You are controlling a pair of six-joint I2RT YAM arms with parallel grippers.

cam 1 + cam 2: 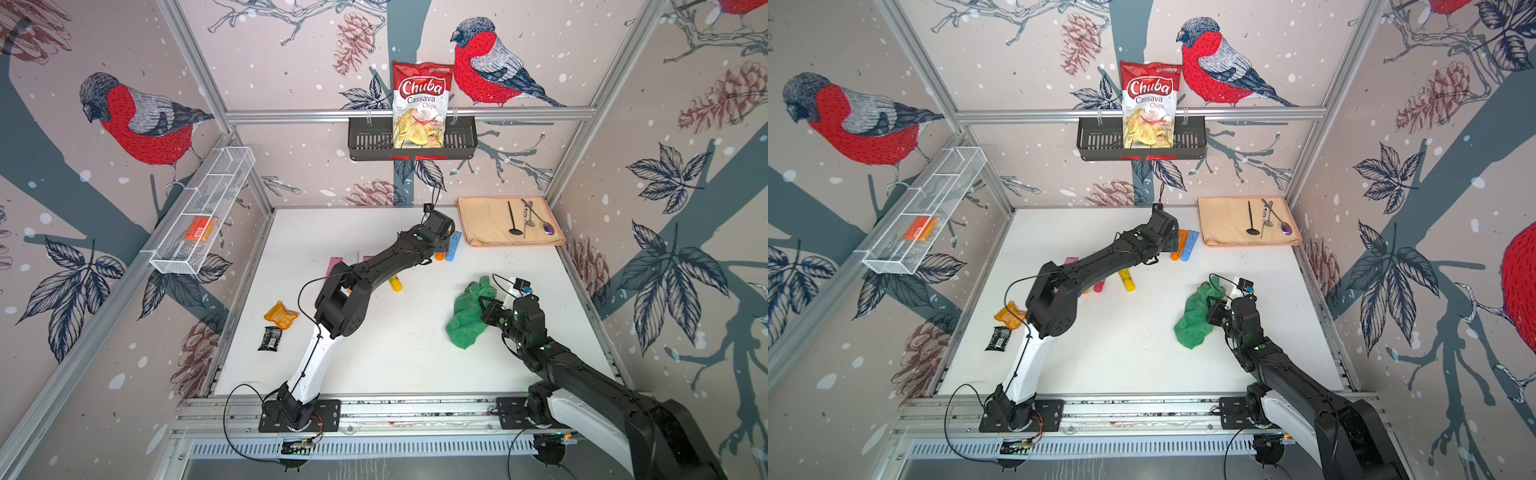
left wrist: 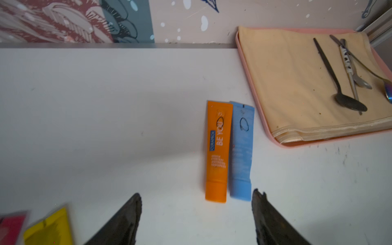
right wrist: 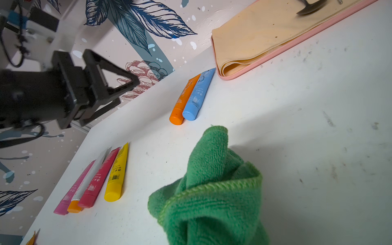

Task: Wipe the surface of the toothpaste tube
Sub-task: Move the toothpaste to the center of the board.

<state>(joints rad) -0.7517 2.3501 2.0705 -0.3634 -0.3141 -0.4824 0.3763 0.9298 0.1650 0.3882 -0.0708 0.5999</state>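
Note:
Several toothpaste tubes lie on the white table. An orange tube (image 2: pixel 218 148) and a blue tube (image 2: pixel 241 148) lie side by side near the tray. My left gripper (image 2: pixel 196 192) hovers open just short of their caps and holds nothing; it also shows in the right wrist view (image 3: pixel 129 92). A yellow tube (image 3: pixel 116 176), a red one (image 3: pixel 99 178), a silver one and a pink one lie in a row further left. My right gripper (image 1: pixel 490 311) is shut on a bunched green cloth (image 3: pixel 212 191), which hides its fingers. The cloth (image 1: pixel 467 316) hangs down onto the table at centre right.
A pink tray (image 2: pixel 297 144) with a beige cloth and spoons sits at the back right corner. An orange packet (image 1: pixel 280 315) and a black packet (image 1: pixel 270 337) lie at the left. A black basket (image 1: pixel 461 143) with a chips bag and a white wire basket (image 1: pixel 199 224) hang on the walls.

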